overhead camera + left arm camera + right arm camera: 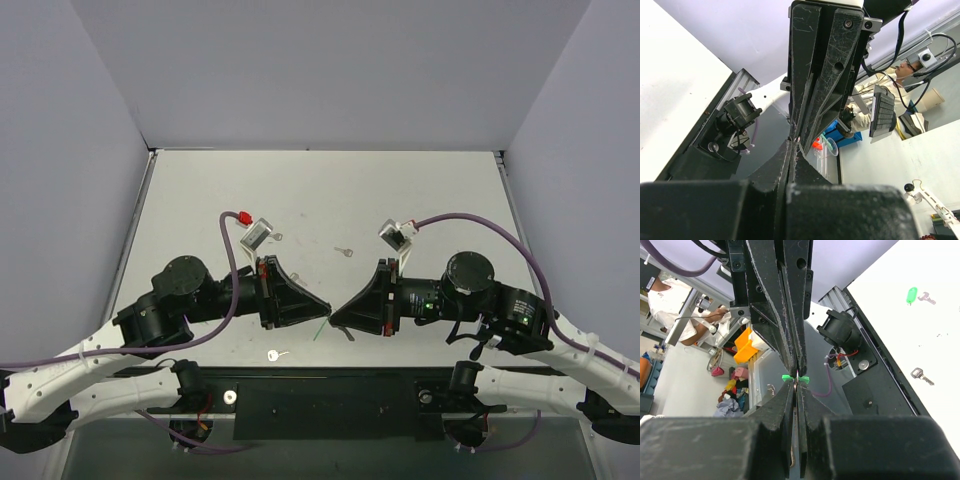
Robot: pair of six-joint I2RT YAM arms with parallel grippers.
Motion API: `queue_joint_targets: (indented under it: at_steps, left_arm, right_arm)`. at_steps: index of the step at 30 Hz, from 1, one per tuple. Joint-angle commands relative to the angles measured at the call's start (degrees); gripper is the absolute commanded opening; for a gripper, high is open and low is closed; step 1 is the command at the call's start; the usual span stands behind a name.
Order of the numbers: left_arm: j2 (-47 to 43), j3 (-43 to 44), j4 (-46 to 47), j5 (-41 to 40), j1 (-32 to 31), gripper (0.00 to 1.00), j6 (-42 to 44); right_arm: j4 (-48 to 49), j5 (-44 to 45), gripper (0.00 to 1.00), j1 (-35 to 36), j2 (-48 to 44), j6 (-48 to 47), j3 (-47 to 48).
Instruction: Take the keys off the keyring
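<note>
Both grippers meet tip to tip above the table's near middle. My right gripper (335,317) (797,383) is shut on a thin silver key (796,440), seen edge-on between its fingers. The green tag of the keyring (803,379) (320,328) sticks out on both sides where the tips touch. In the top view it shows as a thin green sliver hanging below them. My left gripper (326,311) (794,143) is shut at that same spot, seemingly on the keyring. The ring is hidden between the fingers.
Loose silver keys lie on the table (420,190): one near the front edge (278,354), one mid-table (344,251), one by the left wrist camera (277,238). The right wrist view shows another green tag (911,295) beside a key (926,298), and a further key (921,375).
</note>
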Motion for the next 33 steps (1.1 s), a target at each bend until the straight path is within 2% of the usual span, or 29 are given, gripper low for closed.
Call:
queue_joint_targets:
  at_steps: [1,21,33]
  left_arm:
    - [1.0,0.5,2.4,1.0,-1.5,0.0,0.6]
    - [2.0,4.6,-6.4,8.5,-2.1,0.0,7.8]
    - [7.7,14.2,-23.0,13.6,-2.6,0.0,18.5]
  right_arm:
    - [3.4,0.3,0.0,0.4,-0.2,-0.3,1.8]
    - [-1.2,-2.0,0.0,0.5,1.1,-0.3,1.9]
    - [-2.9,-4.1,0.0,0.6,3.3,-0.4,2.8]
